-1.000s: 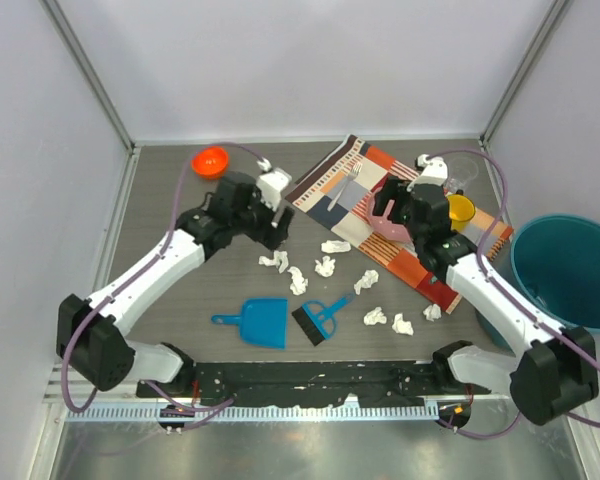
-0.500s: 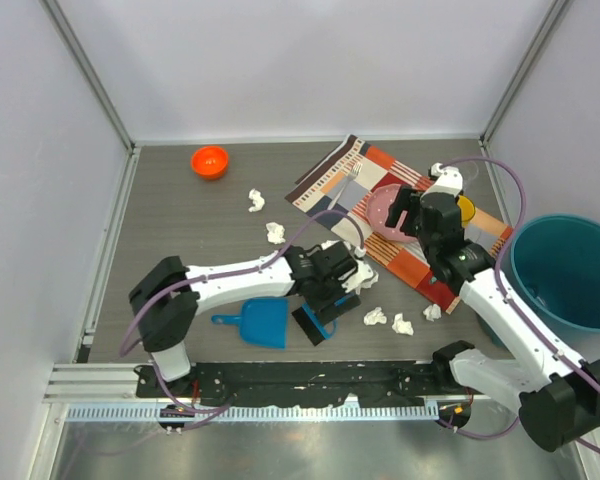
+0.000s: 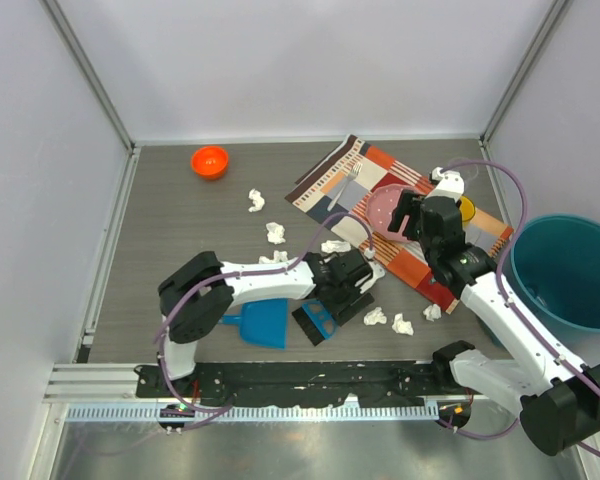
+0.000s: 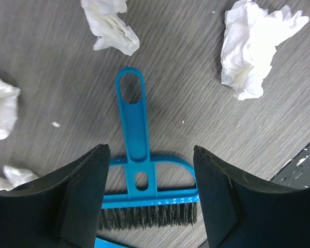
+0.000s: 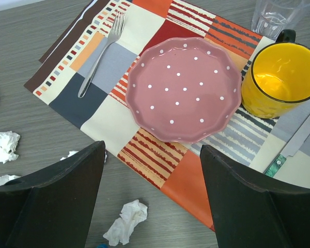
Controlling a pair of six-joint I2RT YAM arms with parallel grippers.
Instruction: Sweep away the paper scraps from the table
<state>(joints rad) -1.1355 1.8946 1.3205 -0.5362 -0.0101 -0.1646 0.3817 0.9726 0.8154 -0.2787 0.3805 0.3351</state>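
Observation:
Several white paper scraps lie on the dark table [image 3: 160,230], such as one [image 3: 256,200] at the back, one [image 3: 276,232] nearer the middle and one [image 3: 403,324] at the front right. My left gripper [image 3: 350,285] is open and empty, low over the blue brush [image 3: 315,322]. In the left wrist view the brush handle [image 4: 133,124] runs between the black fingers [image 4: 82,196], with scraps [image 4: 256,44] beside it. The blue dustpan [image 3: 265,322] lies left of the brush. My right gripper [image 3: 412,215] is open and empty above the placemat, with a scrap [image 5: 126,222] below it.
A striped patchwork placemat [image 3: 330,180] holds a pink dotted plate [image 5: 183,88], a yellow mug [image 5: 281,77], a fork [image 5: 101,57], a glass [image 5: 276,13] and a knife [image 5: 294,139]. An orange bowl [image 3: 210,160] sits back left. A teal bin [image 3: 570,270] stands at the right.
My left arm swung from the back of the table down to the brush, then shifted slightly right. My right gripper moved a little right over the plate.

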